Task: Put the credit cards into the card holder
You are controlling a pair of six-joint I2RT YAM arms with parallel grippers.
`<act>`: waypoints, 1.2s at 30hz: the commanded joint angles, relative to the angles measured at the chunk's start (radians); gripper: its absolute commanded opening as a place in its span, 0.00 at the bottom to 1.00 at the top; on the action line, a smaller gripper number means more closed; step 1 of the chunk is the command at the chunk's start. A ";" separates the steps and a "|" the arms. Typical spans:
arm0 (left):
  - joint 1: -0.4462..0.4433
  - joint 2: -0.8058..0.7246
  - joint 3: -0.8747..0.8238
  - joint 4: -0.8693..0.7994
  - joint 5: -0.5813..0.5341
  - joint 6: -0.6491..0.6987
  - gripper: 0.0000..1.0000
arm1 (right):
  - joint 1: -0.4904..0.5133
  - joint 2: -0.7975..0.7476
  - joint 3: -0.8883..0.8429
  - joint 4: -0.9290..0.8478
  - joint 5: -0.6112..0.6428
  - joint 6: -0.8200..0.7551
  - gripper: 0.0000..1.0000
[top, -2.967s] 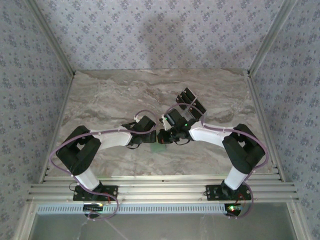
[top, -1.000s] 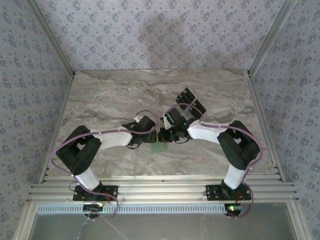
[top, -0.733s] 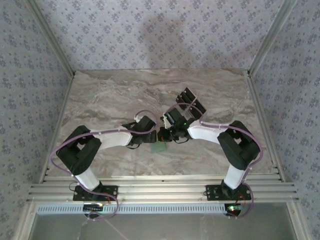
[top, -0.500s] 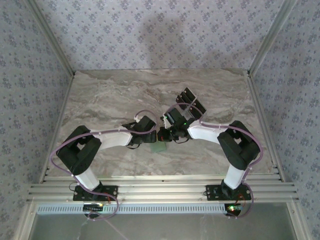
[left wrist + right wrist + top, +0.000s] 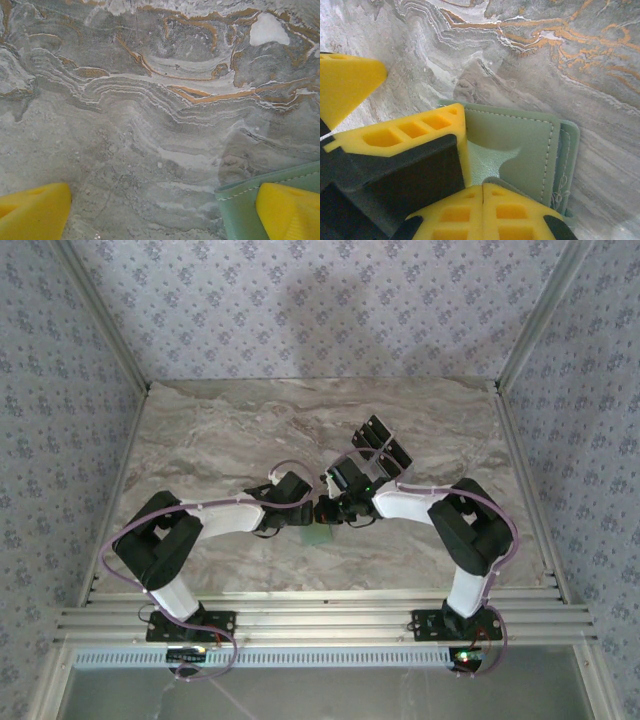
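Right wrist view: card holder (image 5: 520,140) lies on the bench (image 5: 570,40) at lower centre, right end effector (image 5: 484,192) closed tight against it; left end effector (image 5: 162,200) spread wide, one finger over its corner

Left claw (image 5: 162,212) spread wide, right claw (image 5: 484,194) closed

The left gripper (image 5: 165,210) at 9 o'clock and the right gripper (image 5: 483,192) at 3 o'clock crowd the card holder (image 5: 318,535). The credit cards (image 5: 381,445) lie at 1 o'clock. The marble table (image 5: 220,430) lies open from 10 to 12 o'clock.
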 commanded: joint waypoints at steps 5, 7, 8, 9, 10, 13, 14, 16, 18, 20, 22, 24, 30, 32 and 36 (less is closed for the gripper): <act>-0.021 0.087 -0.044 -0.076 0.066 0.013 0.97 | 0.012 -0.013 -0.050 0.001 0.003 0.008 0.00; -0.021 0.088 -0.044 -0.076 0.066 0.013 0.97 | 0.013 -0.036 -0.053 0.008 0.001 0.008 0.00; -0.021 0.088 -0.043 -0.076 0.066 0.012 0.97 | 0.014 -0.049 -0.053 0.012 0.002 0.008 0.00; -0.022 0.088 -0.043 -0.076 0.066 0.013 0.97 | 0.016 -0.065 -0.053 0.016 0.001 0.008 0.00; -0.021 0.089 -0.043 -0.076 0.065 0.012 0.97 | 0.017 -0.079 -0.053 0.021 0.001 0.008 0.00; -0.021 0.088 -0.045 -0.076 0.065 0.011 0.97 | 0.019 -0.116 -0.040 0.006 0.009 0.008 0.00; -0.021 0.089 -0.045 -0.075 0.066 0.011 0.97 | 0.019 -0.124 -0.033 -0.001 0.012 0.005 0.00; -0.021 0.090 -0.043 -0.075 0.068 0.011 0.97 | 0.022 -0.127 -0.019 -0.022 0.014 -0.001 0.00; -0.021 0.092 -0.041 -0.075 0.066 0.011 0.97 | 0.024 -0.121 -0.012 -0.031 0.012 -0.002 0.00; -0.022 0.093 -0.041 -0.072 0.068 0.010 0.97 | 0.025 -0.112 -0.011 -0.033 0.012 -0.001 0.00; -0.023 0.095 -0.041 -0.074 0.069 0.010 0.97 | 0.027 -0.099 -0.014 -0.029 0.011 0.001 0.00; -0.023 0.095 -0.040 -0.073 0.069 0.010 0.97 | 0.028 -0.083 -0.017 -0.026 0.010 0.003 0.00; -0.023 0.095 -0.043 -0.073 0.069 0.011 0.97 | 0.026 -0.041 -0.023 -0.003 0.010 0.006 0.00; -0.023 0.095 -0.043 -0.071 0.069 0.011 0.97 | 0.024 -0.031 -0.021 0.000 0.011 0.005 0.00; -0.022 0.095 -0.045 -0.070 0.071 0.011 0.97 | 0.015 -0.020 -0.020 0.002 0.012 0.005 0.00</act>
